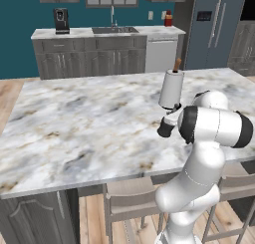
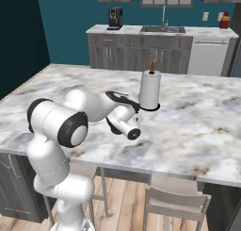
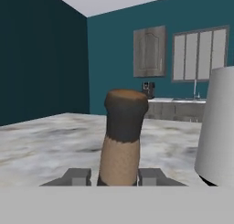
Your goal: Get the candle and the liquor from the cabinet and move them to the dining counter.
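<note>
In the hand view the liquor [image 3: 122,141] shows its tan neck, dark band and brownish stopper rising between my two fingertips, and my gripper [image 3: 114,177] is shut on it. From the right base view my gripper [image 2: 131,102] hovers low over the dining counter [image 2: 202,121], just left of the foot of the paper-towel roll [image 2: 150,89]. Here the bottle's body is hidden by my hand. The marble slab of the dining counter [image 1: 74,123] spreads wide to the left of my arm. The candle is out of view.
The white paper-towel roll [image 1: 172,88] stands close on my gripper's right [image 3: 219,127]. Wooden stools [image 1: 132,198] stand under the counter's near edge. Beyond are a sink counter [image 1: 109,33] with a coffee machine [image 1: 61,20], a small red bottle [image 1: 168,19] and wall cabinets [image 3: 149,51].
</note>
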